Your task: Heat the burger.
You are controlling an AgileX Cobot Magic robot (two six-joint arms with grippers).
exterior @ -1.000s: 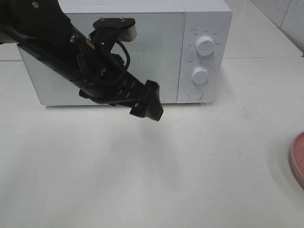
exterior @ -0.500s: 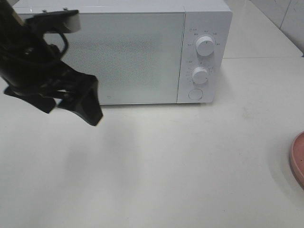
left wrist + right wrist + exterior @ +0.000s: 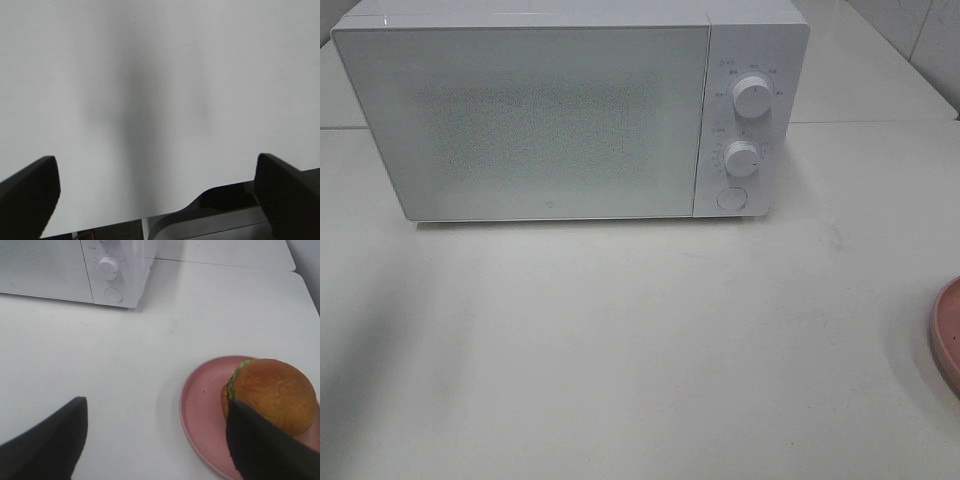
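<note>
The white worktop (image 3: 620,350) carries a white microwave (image 3: 550,110) at the far side, door closed, with 2 dials (image 3: 752,96) and a round button (image 3: 731,198) on its right panel. A pink plate (image 3: 200,412) sits at the right edge, well apart from the microwave. The burger (image 3: 272,395) rests on that plate. The left pincer (image 3: 160,192) is spread wide over bare worktop, grasping nothing. The right pincer (image 3: 155,440) hangs released near the plate, one finger in front of the burger.
</note>
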